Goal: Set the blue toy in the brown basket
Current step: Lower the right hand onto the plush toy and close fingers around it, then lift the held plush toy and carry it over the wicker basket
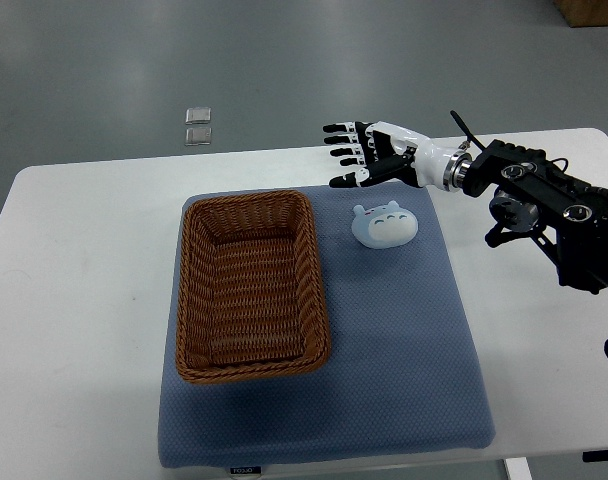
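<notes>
Right hand (369,155) fingers (344,142) spread, empty, probably hovering above mat (404,350); blue toy (384,225) lies just below them, apart, beside brown basket (252,288).

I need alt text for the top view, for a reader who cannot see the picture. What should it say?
The right robot hand, fingers spread and holding nothing, hovers beyond a pale blue toy lying on a blue mat. An empty brown wicker basket sits on the mat left of the toy, on a white table.
</notes>
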### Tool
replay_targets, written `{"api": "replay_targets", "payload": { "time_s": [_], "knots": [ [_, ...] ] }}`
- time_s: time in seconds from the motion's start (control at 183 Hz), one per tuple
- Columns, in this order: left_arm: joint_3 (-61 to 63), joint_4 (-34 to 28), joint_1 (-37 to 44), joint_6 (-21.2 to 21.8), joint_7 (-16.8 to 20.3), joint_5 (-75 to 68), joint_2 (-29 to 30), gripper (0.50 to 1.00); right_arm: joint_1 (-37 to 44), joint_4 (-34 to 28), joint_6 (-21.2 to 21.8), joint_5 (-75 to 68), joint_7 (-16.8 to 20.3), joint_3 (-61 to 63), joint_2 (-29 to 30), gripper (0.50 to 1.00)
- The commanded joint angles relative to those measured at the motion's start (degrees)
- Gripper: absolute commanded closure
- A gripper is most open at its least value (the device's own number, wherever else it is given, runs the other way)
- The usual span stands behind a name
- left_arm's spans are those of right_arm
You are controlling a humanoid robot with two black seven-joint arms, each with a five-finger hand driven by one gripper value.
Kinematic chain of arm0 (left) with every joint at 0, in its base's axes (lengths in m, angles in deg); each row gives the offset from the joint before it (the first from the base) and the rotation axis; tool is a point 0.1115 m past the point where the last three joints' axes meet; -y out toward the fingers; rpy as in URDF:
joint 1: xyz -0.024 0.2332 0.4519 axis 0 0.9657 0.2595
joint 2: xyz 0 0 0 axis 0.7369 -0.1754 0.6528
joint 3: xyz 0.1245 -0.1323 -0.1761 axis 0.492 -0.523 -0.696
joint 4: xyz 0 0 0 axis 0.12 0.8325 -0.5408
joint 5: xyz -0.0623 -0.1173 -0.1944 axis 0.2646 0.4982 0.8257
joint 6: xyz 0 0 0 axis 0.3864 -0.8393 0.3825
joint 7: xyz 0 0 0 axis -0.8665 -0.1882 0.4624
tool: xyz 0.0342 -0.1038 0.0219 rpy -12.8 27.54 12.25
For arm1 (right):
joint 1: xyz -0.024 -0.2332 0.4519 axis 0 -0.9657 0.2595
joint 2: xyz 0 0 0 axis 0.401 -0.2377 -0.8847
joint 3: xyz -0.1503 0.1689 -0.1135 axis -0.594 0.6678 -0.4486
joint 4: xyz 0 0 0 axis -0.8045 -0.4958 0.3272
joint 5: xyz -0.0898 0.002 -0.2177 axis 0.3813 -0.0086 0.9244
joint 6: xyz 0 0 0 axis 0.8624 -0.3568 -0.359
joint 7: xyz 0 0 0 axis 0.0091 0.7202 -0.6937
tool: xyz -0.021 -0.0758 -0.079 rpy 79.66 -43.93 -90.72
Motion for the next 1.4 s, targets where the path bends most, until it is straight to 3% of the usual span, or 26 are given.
{"api": "replay_targets", "payload": {
  "time_s": [0.0, 0.36, 1.058, 1.249, 1.396],
  "knots": [
    [0.0, 0.0, 0.0, 0.0, -0.1, 0.0, 0.0, 0.500, 1.0, -0.2, 0.7, 11.0, -1.8, -0.3, -0.4, 0.585],
    [0.0, 0.0, 0.0, 0.0, 0.0, 0.0, 0.0, 0.500, 1.1, -7.8, -0.1, 26.5, -2.0, -7.8, -7.7, 0.585],
    [-0.1, 0.0, 0.0, 0.0, 0.0, 0.0, 0.0, 0.500, 0.4, -6.9, -18.3, 31.2, -3.8, -21.7, -7.1, 0.605],
    [0.0, 0.0, 0.0, 0.0, 0.0, 0.0, 0.0, 0.500, 0.4, -6.1, -18.5, 31.3, -3.8, -21.6, -7.0, 0.722],
    [0.0, 0.0, 0.0, 0.0, 0.0, 0.1, 0.0, 0.500, 0.7, -6.1, -18.5, 31.1, -4.2, -21.1, -6.9, 0.887]
  ]
}}
